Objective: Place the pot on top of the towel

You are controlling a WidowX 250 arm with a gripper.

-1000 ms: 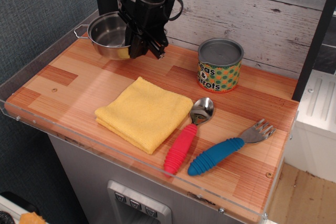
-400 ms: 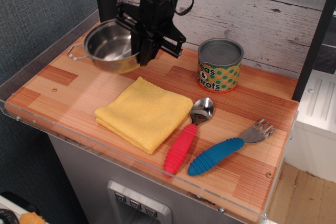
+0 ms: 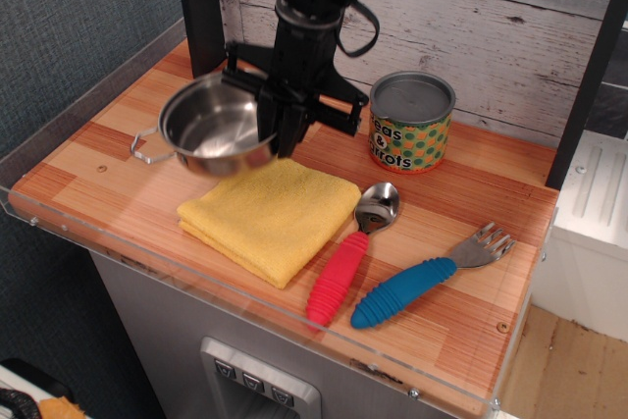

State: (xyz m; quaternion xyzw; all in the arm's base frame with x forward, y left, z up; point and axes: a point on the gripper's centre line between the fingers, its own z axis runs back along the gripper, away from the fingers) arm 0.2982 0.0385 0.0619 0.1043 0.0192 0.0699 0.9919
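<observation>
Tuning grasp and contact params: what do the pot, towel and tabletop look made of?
Pot: polished metal, likely stainless steel; its mirror-like interior reflects light. Towel: soft yellow terry-like cloth, matte, with a fuzzy surface and folded layers. Tabletop: wood-grain planks, slightly glossy; possibly laminate.

A lab's mock kitchen: plank-pattern backdrop [image 3: 491, 17], acrylic-edged wooden counter [image 3: 128, 183], toy cutlery.

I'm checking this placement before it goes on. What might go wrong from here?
1. The claw grips the shiny round steel pot by one side of its rim, so the pot may tilt or slip.
2. The pot hangs over the back left corner of the folded yellow towel; released here, it would likely land half off and tip.
</observation>
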